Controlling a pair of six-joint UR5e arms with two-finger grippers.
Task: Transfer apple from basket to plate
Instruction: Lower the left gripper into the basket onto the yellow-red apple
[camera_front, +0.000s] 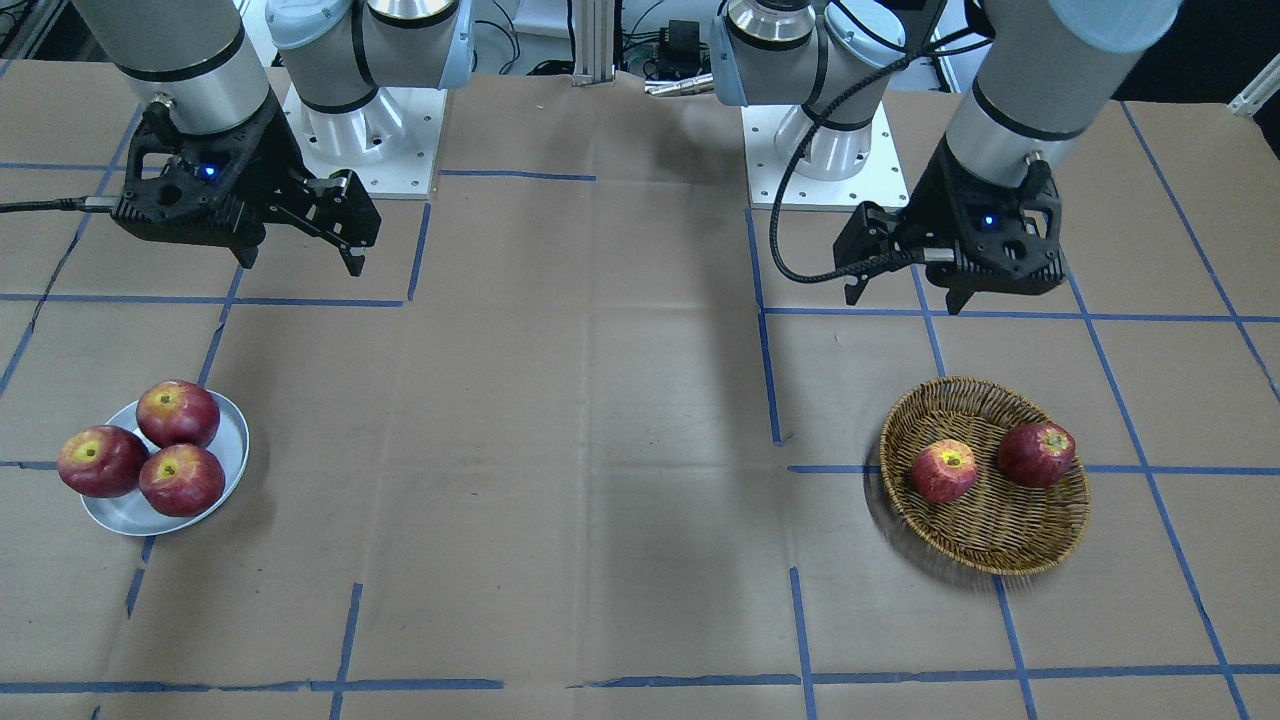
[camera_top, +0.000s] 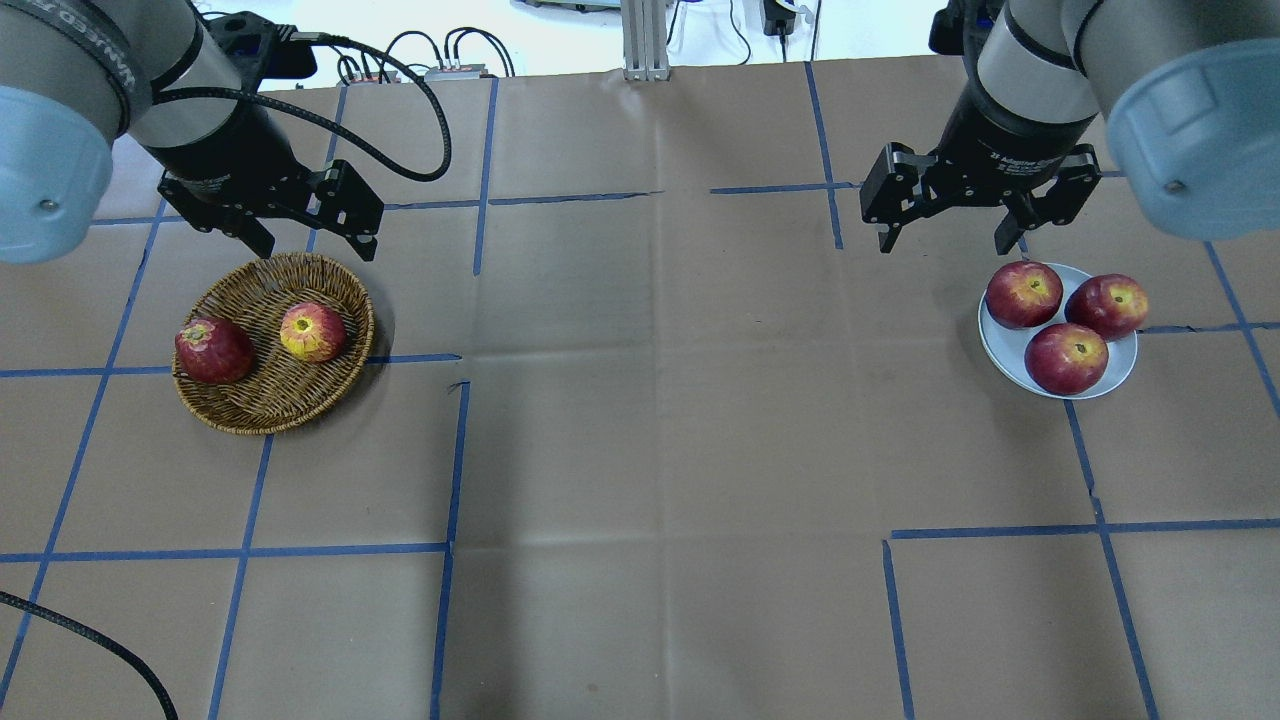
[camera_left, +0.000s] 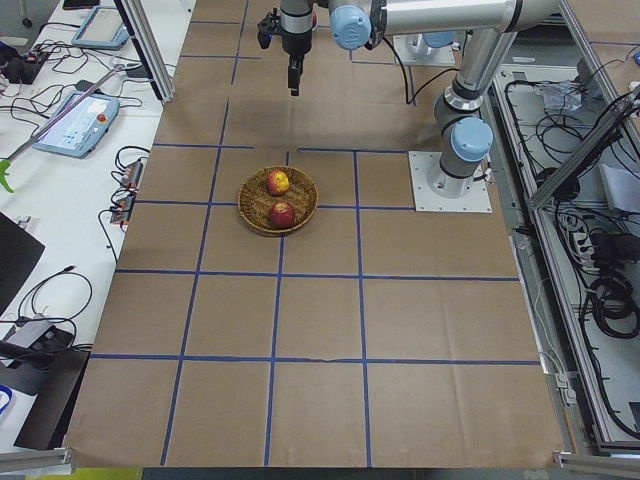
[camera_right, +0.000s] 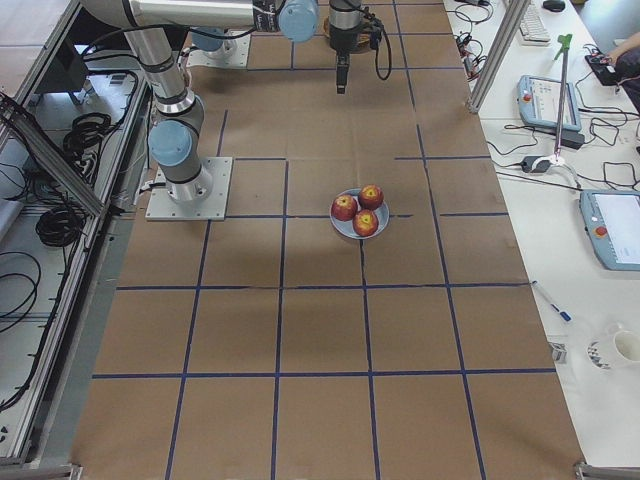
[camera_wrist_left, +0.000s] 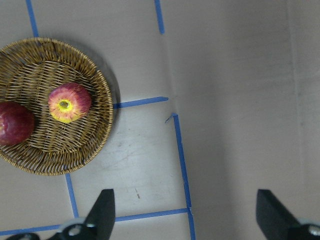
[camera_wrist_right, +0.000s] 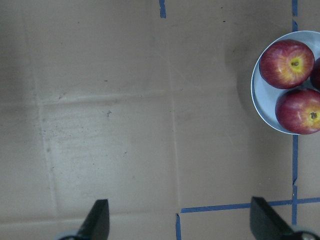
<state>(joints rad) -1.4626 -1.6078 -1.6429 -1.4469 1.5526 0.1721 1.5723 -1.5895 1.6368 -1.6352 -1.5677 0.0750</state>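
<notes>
Fingertips (camera_wrist_left: 102, 210) of the left pincer (camera_wrist_left: 186, 212) frame the bottom of the left wrist view, spread wide with nothing between them. The apple (camera_wrist_left: 69, 102), pinkish-red with a yellow stem hollow, lies in the basket (camera_wrist_left: 75, 150) toward 10 o'clock from them.

Seen from overhead, the basket (camera_top: 270, 428) sits at 9 o'clock on the worktop (camera_top: 640, 400). The apple (camera_top: 313, 332) lies at about 2 o'clock inside it, and a darker apple (camera_top: 213, 350) at 9 o'clock, the two apart. The plate (camera_top: 1003, 350) is at 3 o'clock, well apart from the basket.

The chief risk, as I judge it, is the plate. Three red apples (camera_top: 1066, 358) already crowd it, and the one at 2 o'clock overhangs the rim. A fourth set down there could roll off or push a neighbour onto the worktop. A second risk is the grasp: the apple is round and smooth, so jaws closing off-centre could squeeze it out, or drag the light wicker basket along. Taking the darker apple by mistake is less likely, given the gap. The long carry across the worktop, or a hand-over between arms, adds a chance of a drop.

Both arms hang raised with their wrists pointing straight down. The left pincer (camera_top: 315, 235) hovers over the basket's 12 o'clock rim. The right pincer (camera_top: 945, 240), equally wide and empty, hovers at 10 o'clock from the plate.
</notes>
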